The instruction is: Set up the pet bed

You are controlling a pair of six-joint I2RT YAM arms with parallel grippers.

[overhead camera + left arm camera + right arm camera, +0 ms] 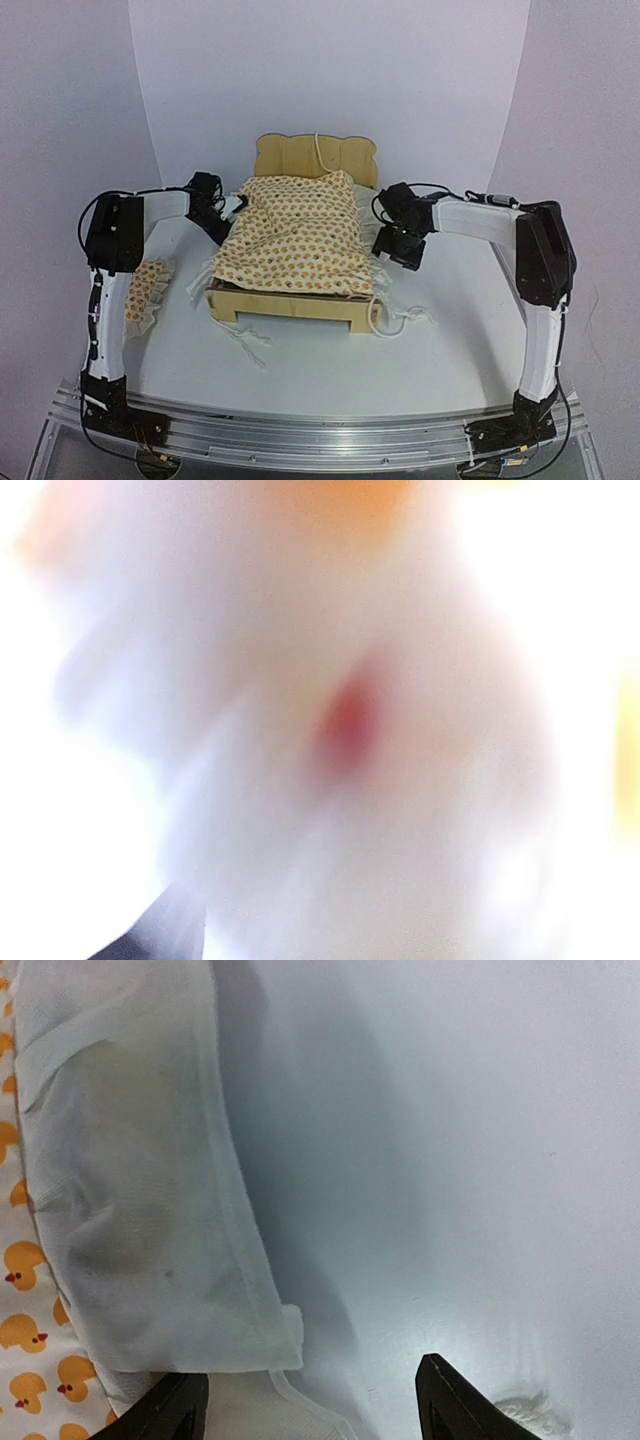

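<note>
Well, the white bench (320,385) carries everything. The pet bed (290,305) stands in the middle of it. It is a light wood frame with its wavy headboard (300,153) at the far end. The bedding (300,235) is cream with little orange ducks. It lies over the frame a bit crooked, covers nearly all of it, and hangs over both long sides. The pillow (150,290) is not on the bed. It lies on the bench to the left of the frame, near the left arm (110,290).

The left end effector (230,208) is at the far left corner of the bedding, right against the cloth. Its own camera shows only a white and orange blur from very close, so I cannot tell if it is spread or pinching.

The right end effector (312,1385) is just beside the right side of the bed, over bare bench. Its two fingers (455,1405) are spread wide with nothing between them. The white edge of the bedding hangs just to their left.

Thin white strings (400,318) lie on the bench by the front right corner of the bed.
</note>
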